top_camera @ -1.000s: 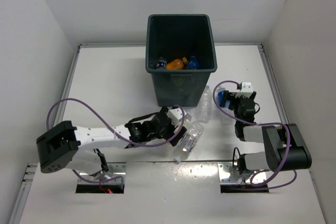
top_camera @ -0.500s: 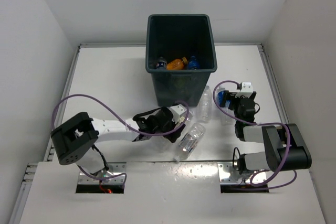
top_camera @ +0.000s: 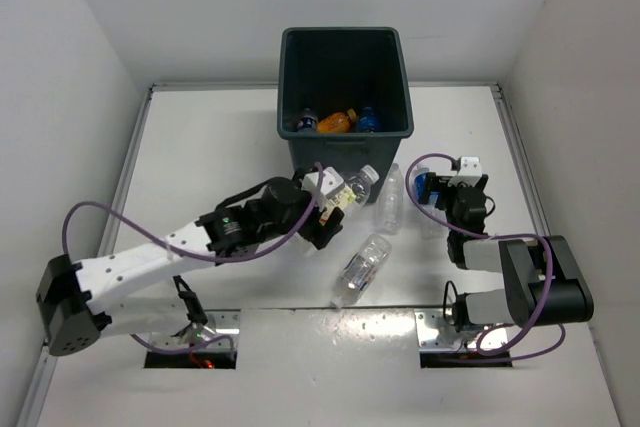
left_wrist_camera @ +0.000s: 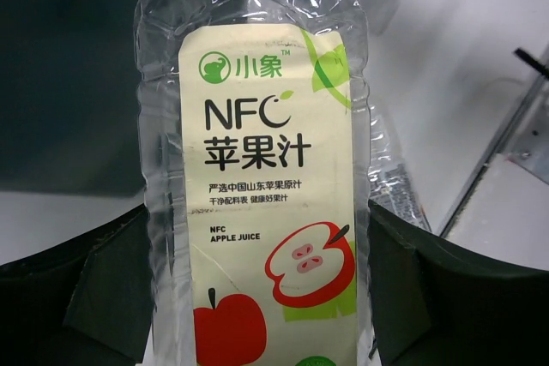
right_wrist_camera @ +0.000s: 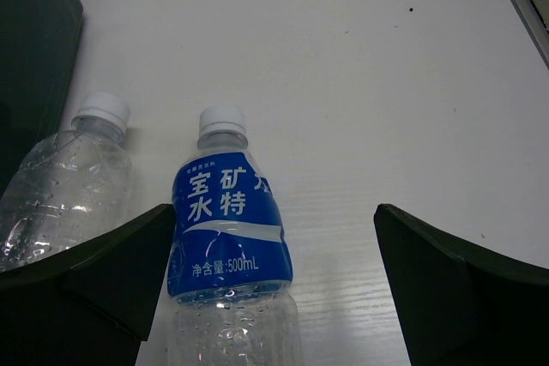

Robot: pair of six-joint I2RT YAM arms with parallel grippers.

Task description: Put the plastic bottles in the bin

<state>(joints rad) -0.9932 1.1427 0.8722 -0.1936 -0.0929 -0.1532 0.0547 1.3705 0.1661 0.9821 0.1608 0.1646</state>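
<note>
Just before the tall dark grey-green plastic bin (top_camera: 343, 162), your left gripper (top_camera: 322, 209) clamps the clear apple-labelled plastic bottle (left_wrist_camera: 257, 169), cap angled binward for the drop, while your right gripper (right_wrist_camera: 273, 237) gapes, straddling the blue-labelled clear bottle (right_wrist_camera: 225, 212).

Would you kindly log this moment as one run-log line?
left jaws: shut on apple juice bottle, beside bin | right jaws: open, facing blue-labelled bottle | loose: lying clear bottle

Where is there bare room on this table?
Bare table runs left of the bin to the side rail; a smaller patch lies right of it. In front of the bin is crowded: left gripper holding the apple-juice bottle, a lying bottle, another lying clear bottle, the blue-labelled bottle, the right gripper.
</note>
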